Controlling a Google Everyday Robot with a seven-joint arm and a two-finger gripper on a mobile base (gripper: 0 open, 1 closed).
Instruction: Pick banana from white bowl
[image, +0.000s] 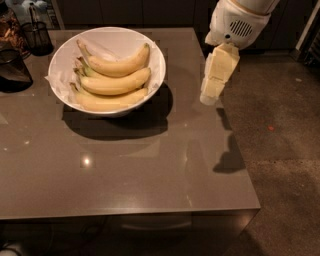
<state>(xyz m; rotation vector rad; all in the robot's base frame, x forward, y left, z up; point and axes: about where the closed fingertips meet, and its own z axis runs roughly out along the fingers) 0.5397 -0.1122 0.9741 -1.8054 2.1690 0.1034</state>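
Three ripe yellow bananas lie side by side in the white bowl (64, 50), which is lined with crumpled white paper and stands at the back left of the grey table. The back banana (119, 65) curves along the far side, the middle one (116, 83) and the front one (107, 101) lie below it. My gripper (210, 98) hangs from the white arm at the upper right, above the table's right part, well to the right of the bowl and apart from it.
The grey table (125, 170) has its right edge just under the gripper and its front edge low in the view. Dark wire-mesh cups (37, 36) and a dark object (12, 70) stand at the far left. Bare floor (280, 150) lies to the right.
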